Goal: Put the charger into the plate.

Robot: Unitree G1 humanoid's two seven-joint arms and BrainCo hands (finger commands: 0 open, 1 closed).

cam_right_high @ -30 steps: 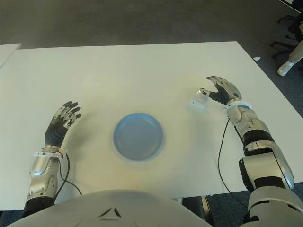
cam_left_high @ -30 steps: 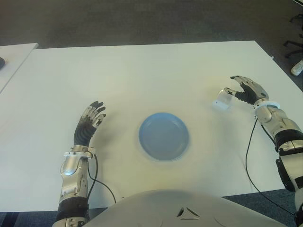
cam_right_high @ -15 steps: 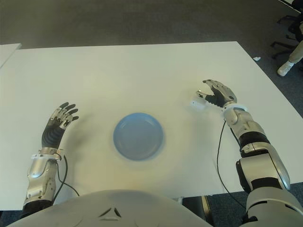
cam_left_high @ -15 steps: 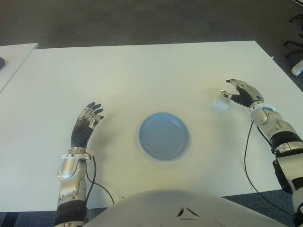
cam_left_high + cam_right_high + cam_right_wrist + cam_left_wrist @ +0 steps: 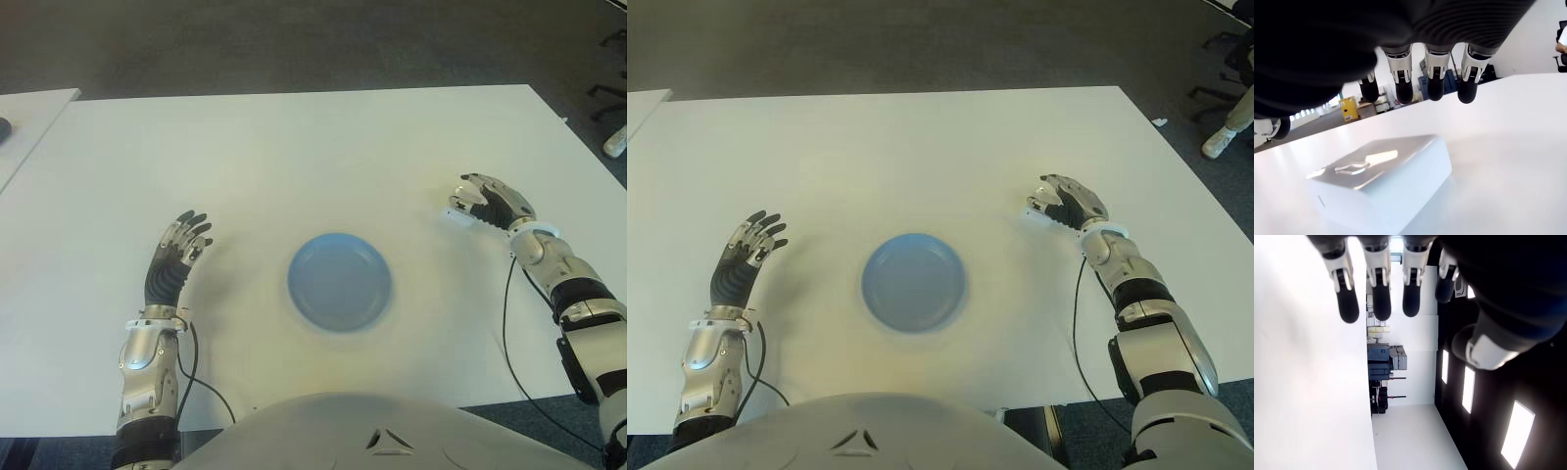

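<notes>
The white block charger lies flat on the white table, right of the blue plate. My right hand hovers palm down over it, so only its left corner shows in the eye views. In the right wrist view the fingertips hang spread above the charger with a gap between them and its top, so the hand is open. The plate holds nothing. My left hand shows left of the plate with its fingers stretched out, holding nothing.
A black cable runs from my right wrist toward the table's near edge. A second table's corner shows at far left. Beyond the table's right edge are chair legs and a person's shoe.
My right hand has swung in and come down over the charger, covering most of it. The left hand has drifted slightly to the left. The charger has not moved.
</notes>
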